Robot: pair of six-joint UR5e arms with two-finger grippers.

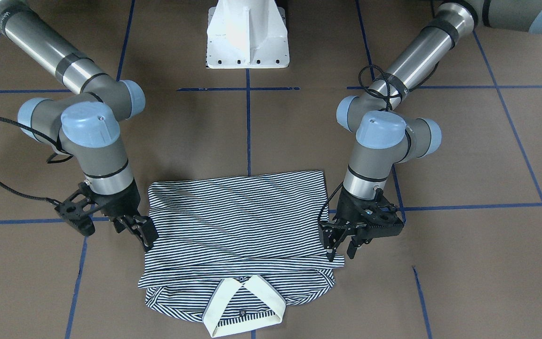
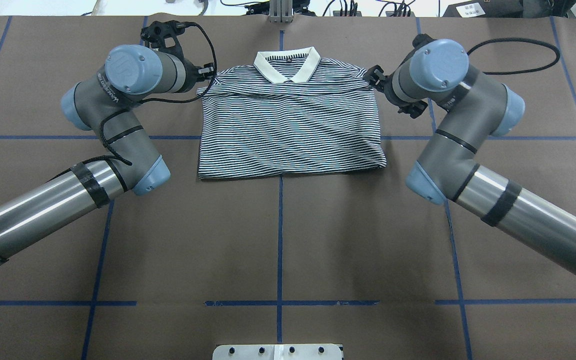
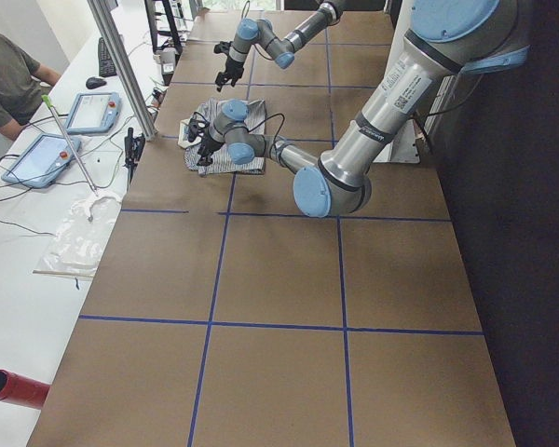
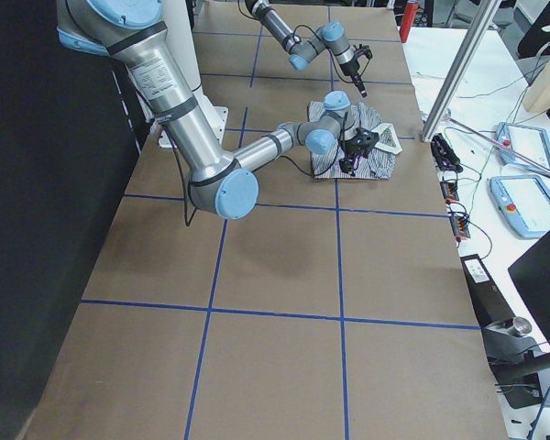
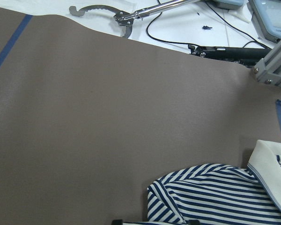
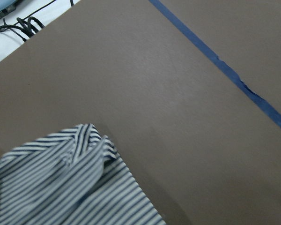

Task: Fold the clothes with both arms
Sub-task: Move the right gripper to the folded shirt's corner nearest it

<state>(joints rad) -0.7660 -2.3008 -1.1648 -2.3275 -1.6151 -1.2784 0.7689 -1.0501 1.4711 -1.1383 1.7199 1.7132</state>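
The table is covered in a matt brown sheet, cut into large squares by blue tape lines. The white pedestal base stands at its robot-side edge.

The polo shirt lies flat on the table's far half, midway between the two arms. It is folded into a rough rectangle, with its lower part laid up over the chest. The cream collar is left bare, pointing towards the operators' side.

The front-facing view shows what the overhead view hides behind the wrist joints. The left gripper hangs at one side edge of the folded layer, its jaws parted and holding nothing. The right gripper sits at the opposite edge, and its jaws also look spread and empty. Whether either touches the cloth cannot be told.

In the left wrist view two dark fingertips sit far apart at the bottom edge, above a rumpled shoulder of the shirt. A metal grabber tool lies beyond the table.

Only the side views show the room. A white worktop runs beside the table and carries two tablets. A person sits there, and an aluminium post stands at the table's edge.
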